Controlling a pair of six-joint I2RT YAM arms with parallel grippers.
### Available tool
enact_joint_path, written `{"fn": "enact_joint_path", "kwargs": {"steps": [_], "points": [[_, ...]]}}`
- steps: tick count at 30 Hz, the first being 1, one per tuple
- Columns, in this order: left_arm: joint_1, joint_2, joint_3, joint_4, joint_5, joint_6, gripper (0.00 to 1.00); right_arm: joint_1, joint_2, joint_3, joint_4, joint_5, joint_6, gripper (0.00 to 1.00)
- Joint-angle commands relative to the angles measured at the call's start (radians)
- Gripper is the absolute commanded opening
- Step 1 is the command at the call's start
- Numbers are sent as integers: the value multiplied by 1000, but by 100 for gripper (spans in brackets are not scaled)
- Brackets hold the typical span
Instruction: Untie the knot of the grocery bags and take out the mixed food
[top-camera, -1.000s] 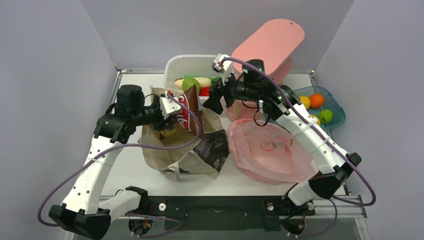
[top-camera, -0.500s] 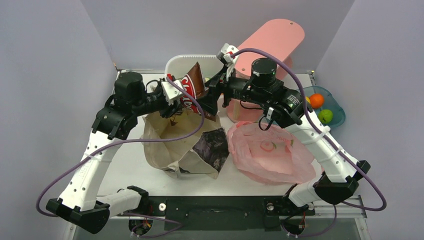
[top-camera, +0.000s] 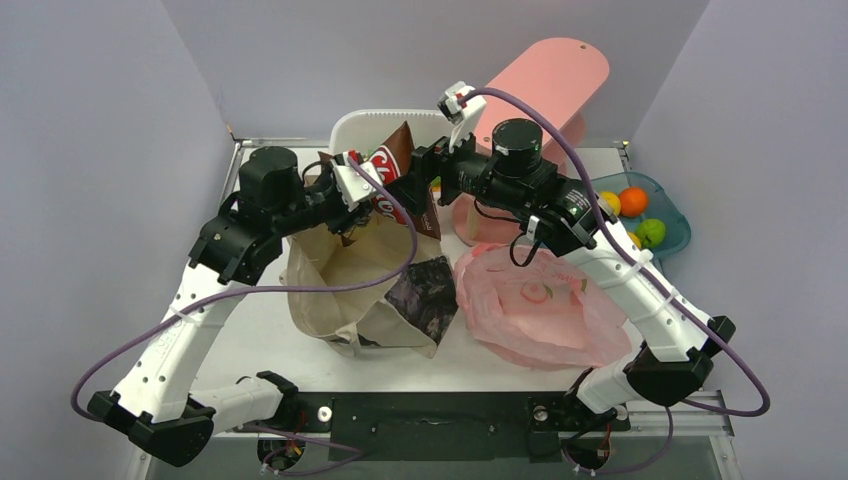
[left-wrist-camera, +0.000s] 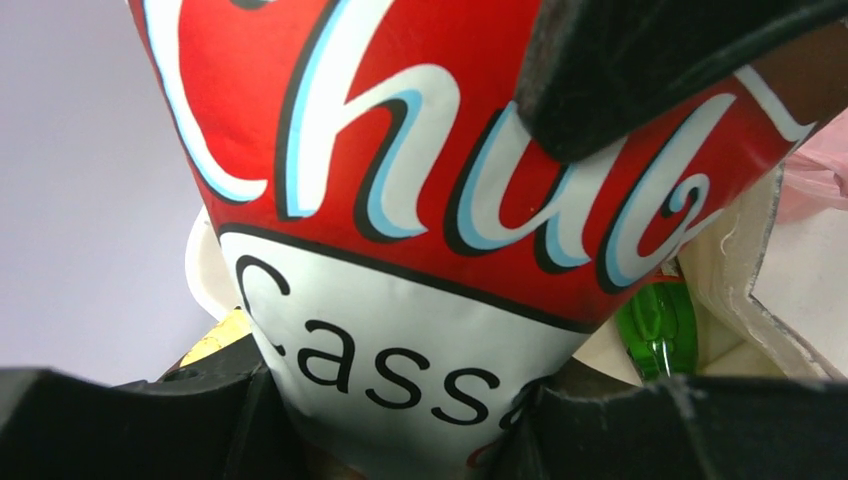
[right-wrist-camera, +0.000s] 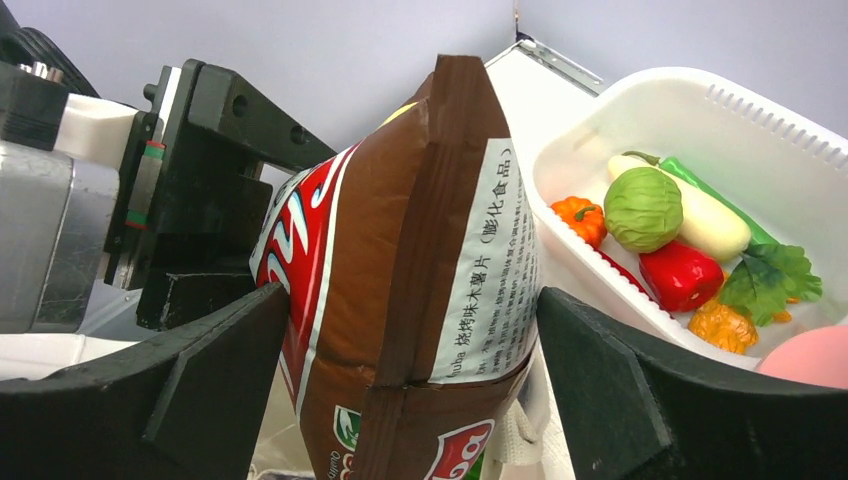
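The dark brown crisp packet (top-camera: 402, 165) with its red-white logo hangs upright above the open beige canvas tote (top-camera: 340, 290). My left gripper (top-camera: 368, 198) is shut on the packet's lower end (left-wrist-camera: 400, 250). My right gripper (top-camera: 420, 190) has both fingers against the packet's sides (right-wrist-camera: 420, 250), closed on it. The green glass bottle (left-wrist-camera: 655, 325) shows below the packet, inside the tote. The pink plastic bag (top-camera: 540, 300) lies flat and open at the right. The round green vegetable (right-wrist-camera: 642, 208), white radish (right-wrist-camera: 705, 225) and leafy green (right-wrist-camera: 770, 280) lie in the white basin (right-wrist-camera: 700, 90).
The white basin (top-camera: 360, 130) stands behind the tote and also holds a red pepper (right-wrist-camera: 680, 275) and a small orange pumpkin (right-wrist-camera: 580, 218). A pink board (top-camera: 545, 85) leans at the back. A teal bowl (top-camera: 680, 215) with fruit sits at the far right.
My left gripper has lifted the crisp packet out of the tote and up toward the basin. My right gripper has moved left and closed round the packet.
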Motion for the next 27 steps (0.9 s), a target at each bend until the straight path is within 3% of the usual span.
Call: {"fn": "enact_joint_path", "kwargs": {"steps": [1,5,7,9,10,12,14,15,18,19,22,27], "points": [[-13,-28,95,162,32,3,0,8,6,-8,-8,45,0,90],[-19,-18,126,174,43,0,0,16,10,-17,7,-87,30,90],[-28,-10,146,173,49,-2,0,17,13,-15,25,-155,47,84],[-36,-2,160,174,50,-5,0,20,17,-7,41,-190,44,65],[-36,0,163,174,52,-10,0,17,19,-3,46,-189,40,33],[-38,0,159,175,55,-32,0,8,14,7,50,-160,32,2],[-38,-10,143,188,40,-74,11,-27,12,18,60,-171,48,0],[-37,-13,139,199,16,-93,34,-61,12,28,70,-179,60,0],[-35,-25,137,184,-25,-142,61,-137,-1,29,114,-241,135,0],[-34,-27,139,175,-40,-151,76,-167,-6,28,135,-257,144,0],[-30,-41,139,170,-74,-175,93,-212,-35,24,165,-315,172,0],[-28,-40,159,163,-138,-230,97,-318,-106,-9,245,-367,232,0]]}}
